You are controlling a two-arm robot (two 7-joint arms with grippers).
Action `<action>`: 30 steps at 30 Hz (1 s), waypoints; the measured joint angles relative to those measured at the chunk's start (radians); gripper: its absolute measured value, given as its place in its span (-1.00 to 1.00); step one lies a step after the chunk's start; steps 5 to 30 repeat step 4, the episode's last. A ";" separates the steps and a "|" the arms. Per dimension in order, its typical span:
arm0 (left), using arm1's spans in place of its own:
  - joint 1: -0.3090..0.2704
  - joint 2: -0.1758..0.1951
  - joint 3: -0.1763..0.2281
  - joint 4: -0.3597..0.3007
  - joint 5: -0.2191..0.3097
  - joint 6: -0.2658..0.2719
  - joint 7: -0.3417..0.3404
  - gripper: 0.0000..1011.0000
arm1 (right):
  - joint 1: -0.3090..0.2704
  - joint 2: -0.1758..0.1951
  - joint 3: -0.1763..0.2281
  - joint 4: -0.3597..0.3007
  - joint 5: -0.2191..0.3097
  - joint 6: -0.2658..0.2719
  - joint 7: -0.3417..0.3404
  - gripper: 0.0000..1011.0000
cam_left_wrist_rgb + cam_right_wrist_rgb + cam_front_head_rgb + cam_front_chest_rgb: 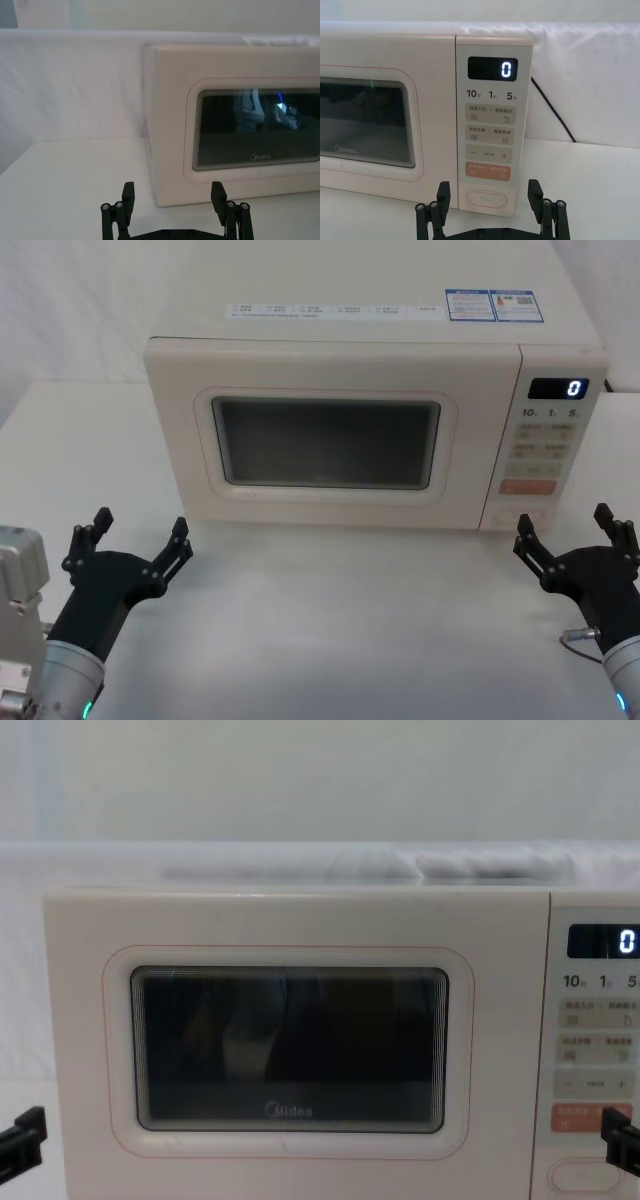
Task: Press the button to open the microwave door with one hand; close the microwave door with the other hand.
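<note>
2 hands open (left hand (139, 529), right hand (574, 529)), microwave door (330, 438) closed

microwave door (330, 445) left of button (522, 519)

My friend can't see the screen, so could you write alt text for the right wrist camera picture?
A cream microwave's control panel faces the camera, its display reading 0, with an orange button above the oval door button. The right claw, open, sits just before that button; the shut microwave door lies beside the panel.
</note>
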 joint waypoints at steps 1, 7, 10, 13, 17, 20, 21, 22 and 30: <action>0.001 0.001 0.000 0.001 0.003 0.001 0.001 0.98 | 0.000 0.000 0.000 0.000 0.000 0.000 0.000 0.98; 0.005 0.003 -0.002 0.005 0.015 0.004 0.008 0.98 | 0.000 0.000 0.000 0.000 0.000 0.000 0.000 0.98; 0.005 0.003 -0.002 0.005 0.015 0.004 0.008 0.98 | 0.000 0.000 0.000 0.000 0.000 0.000 0.000 0.98; 0.005 0.003 -0.002 0.005 0.015 0.004 0.008 0.98 | 0.000 0.000 0.000 0.000 0.000 0.000 0.000 0.98; 0.005 0.003 -0.002 0.005 0.015 0.004 0.008 0.98 | 0.000 0.000 0.000 0.000 0.000 0.000 0.000 0.98; 0.005 0.003 -0.002 0.005 0.015 0.004 0.008 0.98 | 0.000 0.000 0.000 0.000 0.000 0.000 0.000 0.98; 0.005 0.003 -0.002 0.005 0.015 0.004 0.008 0.98 | 0.000 0.000 0.000 0.000 0.000 0.000 0.000 0.98; 0.005 0.003 -0.002 0.005 0.015 0.004 0.008 0.98 | 0.000 0.000 0.000 0.000 0.000 0.000 0.000 0.98; 0.005 0.003 -0.002 0.005 0.015 0.004 0.008 0.98 | 0.000 0.000 0.000 0.000 0.000 0.000 0.000 0.98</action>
